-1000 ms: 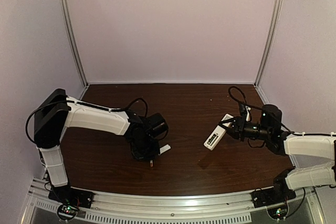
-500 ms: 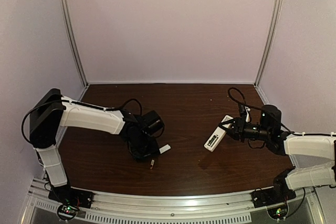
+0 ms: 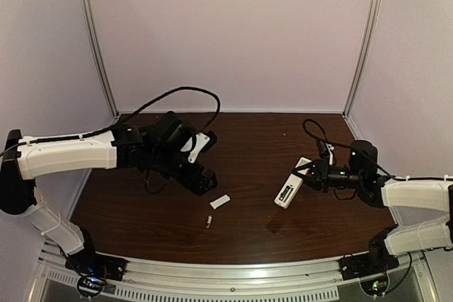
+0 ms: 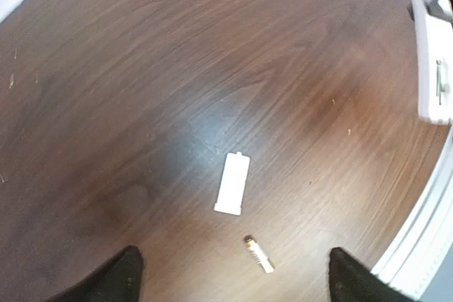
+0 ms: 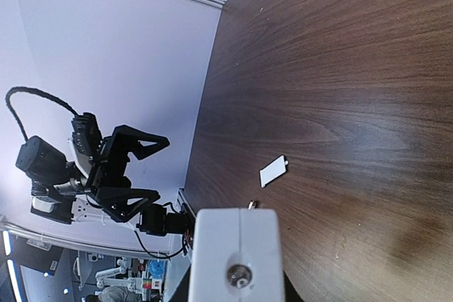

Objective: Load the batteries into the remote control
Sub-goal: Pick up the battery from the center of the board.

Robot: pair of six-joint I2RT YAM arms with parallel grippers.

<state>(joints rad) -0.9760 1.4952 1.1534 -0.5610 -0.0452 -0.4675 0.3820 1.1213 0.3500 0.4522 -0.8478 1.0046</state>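
A small battery [image 4: 259, 254] lies loose on the dark wood table, also seen from above [image 3: 209, 221]. My left gripper [image 4: 237, 281] hangs open high above it with nothing between its fingers; in the top view this gripper [image 3: 199, 172] sits back and left of the battery. The white remote control [image 3: 290, 189] is held off the table, with my right gripper [image 3: 316, 175] shut on its far end. In the right wrist view the remote's end face [image 5: 237, 256] fills the foreground, and the battery [image 5: 253, 204] peeks out just above it.
A small flat white cover piece [image 3: 220, 201] lies on the table just beyond the battery, also in the left wrist view [image 4: 232, 183] and the right wrist view [image 5: 273, 172]. The metal rail [image 3: 233, 274] runs along the table's near edge.
My left gripper has opened, left the battery lying on the table, and risen almost straight up. The right gripper with the remote has barely moved.
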